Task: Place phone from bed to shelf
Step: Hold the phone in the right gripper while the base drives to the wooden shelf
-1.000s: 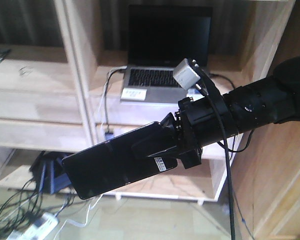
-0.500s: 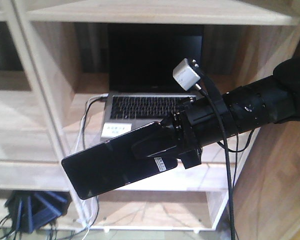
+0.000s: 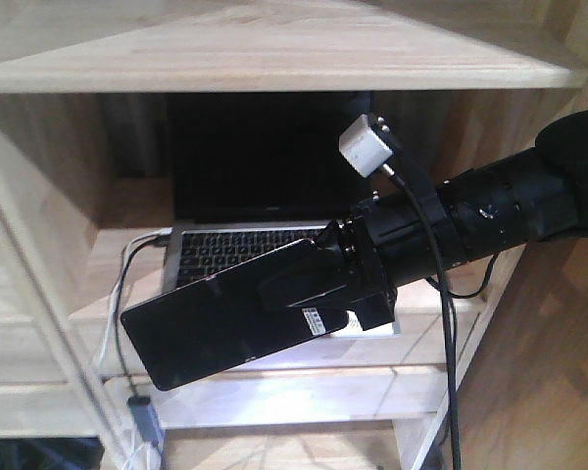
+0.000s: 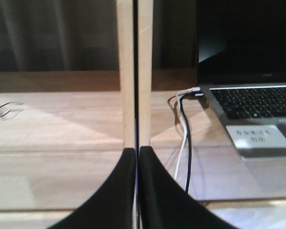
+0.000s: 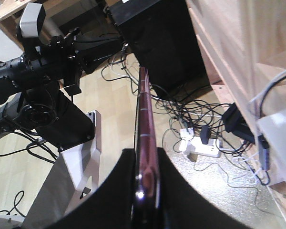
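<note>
**Phone held in the air in front of the shelf**

The phone (image 3: 225,328) rests on nothing. The right hand (image 3: 309,286) pinches it near one end, with black fingers clamped on its flat faces. In the front view it slopes down to the left with its dark screen facing the camera. A small white sticker (image 3: 316,319) sits just beside the grip.

From the right wrist the phone (image 5: 145,119) shows edge-on. Its pinkish rim runs away from the right hand (image 5: 145,191), above a floor (image 5: 109,109) strewn with tangled wires (image 5: 181,114) and a white power strip (image 5: 200,145).

The left hand (image 4: 137,164) has its two fingers pressed together with nothing between them. It sits in front of an upright divider (image 4: 128,71).

Behind the phone, an open laptop (image 3: 245,196) sits on a board of the shelf (image 3: 274,49). Cables (image 4: 183,138) are plugged into its left side. A thick board spans above it.
</note>
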